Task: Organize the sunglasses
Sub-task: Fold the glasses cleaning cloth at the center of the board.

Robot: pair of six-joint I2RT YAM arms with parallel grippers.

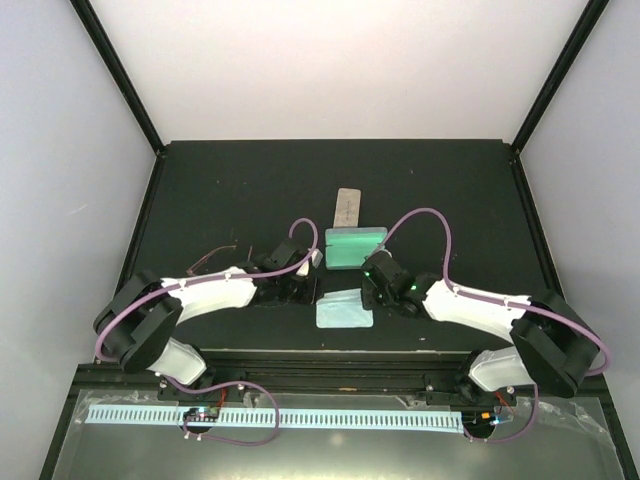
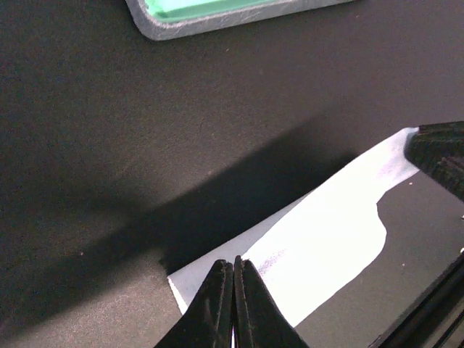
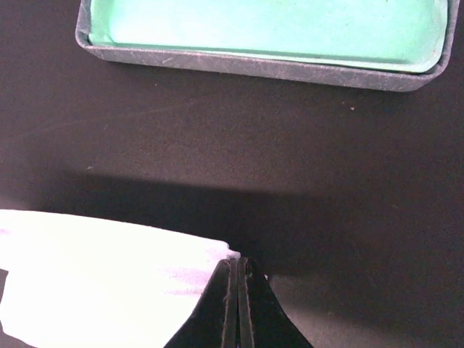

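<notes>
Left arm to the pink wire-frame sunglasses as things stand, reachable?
Probably, though not at once: the pink sunglasses lie uncovered just beyond its forearm, but the left gripper has its jaws shut on the cloth.

The black table (image 1: 230, 190) carries an open grey case (image 1: 355, 247) lined in green at its middle, a beige oblong case (image 1: 346, 208) just behind it, a light blue cloth (image 1: 344, 310) in front, and reddish wire-framed sunglasses (image 1: 212, 257) at the left.

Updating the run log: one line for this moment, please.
left pincer: shut on cloth corner | right pincer: shut on cloth | green-lined case: open, empty | pink-framed sunglasses: uncased
</notes>
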